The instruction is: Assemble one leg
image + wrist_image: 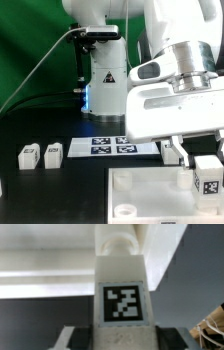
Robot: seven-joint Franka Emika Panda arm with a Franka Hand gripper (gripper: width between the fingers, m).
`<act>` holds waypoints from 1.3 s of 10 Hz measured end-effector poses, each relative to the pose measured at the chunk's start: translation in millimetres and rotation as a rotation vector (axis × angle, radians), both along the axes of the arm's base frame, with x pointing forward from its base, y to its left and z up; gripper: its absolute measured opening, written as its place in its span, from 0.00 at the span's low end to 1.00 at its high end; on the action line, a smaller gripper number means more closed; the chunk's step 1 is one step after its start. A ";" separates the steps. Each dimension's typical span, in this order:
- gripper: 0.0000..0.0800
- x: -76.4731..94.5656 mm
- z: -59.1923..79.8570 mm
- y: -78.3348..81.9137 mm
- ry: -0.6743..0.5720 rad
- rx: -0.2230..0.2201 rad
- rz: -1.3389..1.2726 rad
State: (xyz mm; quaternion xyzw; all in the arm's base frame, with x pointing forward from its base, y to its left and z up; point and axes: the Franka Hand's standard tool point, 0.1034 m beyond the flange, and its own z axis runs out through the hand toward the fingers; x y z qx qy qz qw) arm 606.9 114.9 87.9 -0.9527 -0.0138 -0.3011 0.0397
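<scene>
My gripper (203,160) is shut on a leg (208,178), a white block with a black-and-white tag. It holds the leg over the right near part of the large white square tray-like piece (140,192). In the wrist view the leg (122,277) sits between the dark finger pads (82,336), tag facing the camera, its far rounded end against the white piece (50,258). I cannot tell whether that end is seated in a socket. Two more legs (28,155) (52,152) lie at the exterior view's left. A further white block (171,149) shows behind the gripper.
The marker board (110,148) lies flat behind the tray-like piece. The robot base (100,70) stands at the back in front of a green backdrop. A tan object (213,325) shows at the wrist view's edge on the dark table.
</scene>
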 end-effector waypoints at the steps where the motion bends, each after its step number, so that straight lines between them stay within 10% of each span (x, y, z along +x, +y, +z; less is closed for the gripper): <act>1: 0.37 -0.2 -0.2 -0.2 0.000 -0.001 0.000; 6: 0.37 -6.7 -5.0 -0.5 0.024 0.002 -0.022; 8: 0.47 -8.1 -7.2 -0.3 0.034 0.002 -0.021; 10: 0.79 -8.4 -7.7 -0.3 0.035 0.002 -0.021; 13: 0.81 -8.5 -8.1 -0.3 0.036 0.002 -0.021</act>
